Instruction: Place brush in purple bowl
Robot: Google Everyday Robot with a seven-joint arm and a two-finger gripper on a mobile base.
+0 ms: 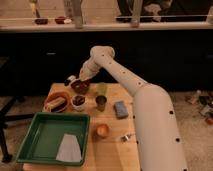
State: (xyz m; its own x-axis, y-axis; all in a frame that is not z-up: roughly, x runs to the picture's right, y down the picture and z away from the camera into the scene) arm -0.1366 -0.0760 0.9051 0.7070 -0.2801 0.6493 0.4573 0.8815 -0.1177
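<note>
- My claw sits at the far left end of the table, right over the purple bowl, with the arm reaching across from the right.
- I cannot tell how the claw stands, nor whether it has hold of anything; it merges with the bowl's dark rim.
- The brush shows as a short whitish piece just left of the claw, at the bowl's far-left rim. Whether it rests on the rim, lies partly inside or hangs from the claw, I cannot say.
- I judge it light and stiff: a slim handle with little mass, easy to lift but quick to pivot if pinched off-centre.
- A smooth slim handle may slip or roll between flat pads, so I would grip mid-handle, across its width, clear of the bristles.
- The visible part seems to run left to right, tilting slightly down toward the bowl; I take that as its long axis, loosely.
- I cannot make out which end carries the bristle head.
- If the brush is longer than the bowl is wide, I expect it to lean on the rim, not lie flat.
- The orange bowl and small white bowl sit just in front, near enough that a tipped-out brush could land in them.
</note>
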